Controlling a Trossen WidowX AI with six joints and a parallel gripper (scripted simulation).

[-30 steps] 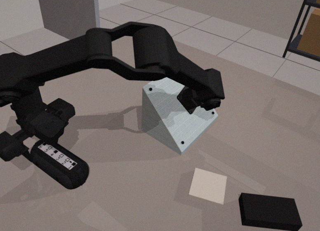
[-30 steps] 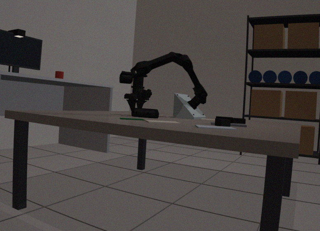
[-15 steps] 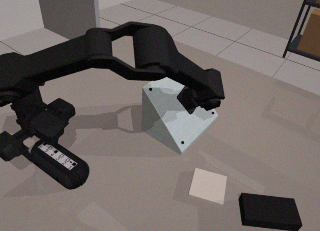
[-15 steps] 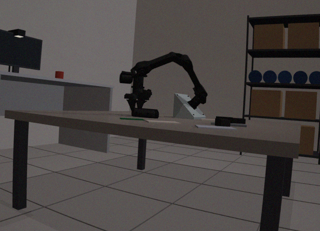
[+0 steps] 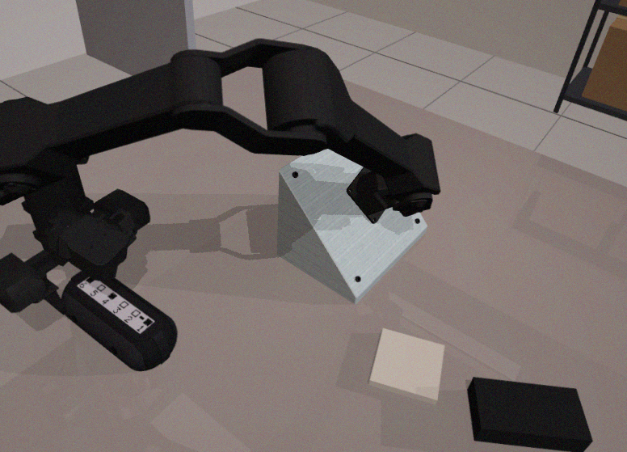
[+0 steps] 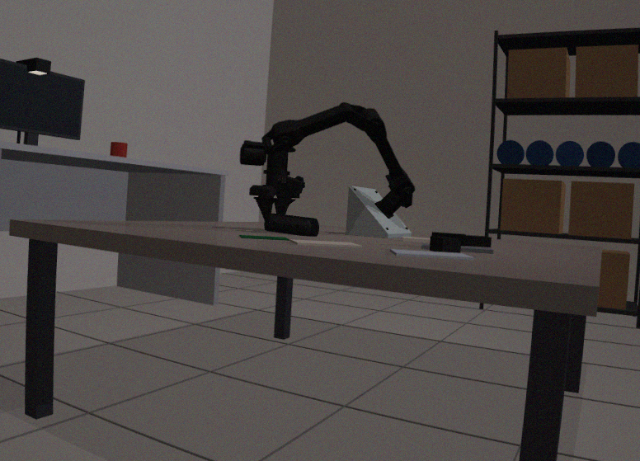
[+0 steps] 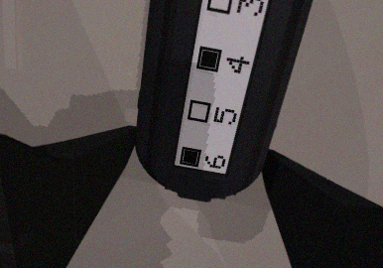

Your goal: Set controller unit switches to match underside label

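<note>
My jaws (image 5: pixel 81 286) (image 6: pixel 273 219) are clamped across the sides of the controller unit (image 5: pixel 157 339) (image 6: pixel 294 224) (image 7: pixel 166 74) near its 6 end; the unit lies inverted on the bench (image 5: pixel 250 347) (image 6: pixel 160 239) (image 7: pixel 94 5), label (image 5: pixel 115 304) (image 7: pixel 233 94) uppermost. The label is readable: 1, 4 and 6 ON; 2, 3 and 5 OFF. Remaining, as I judge it: turn the unit onto its base, verify and set all six switches, now hidden, then release and withdraw.

Above the pale wedge block (image 5: pixel 334 231) (image 6: pixel 368 218), the arm (image 5: pixel 125 106) (image 6: pixel 320 121) shows matte black, with straight links, barrel-shaped joints and a forked, open-framed link.
</note>
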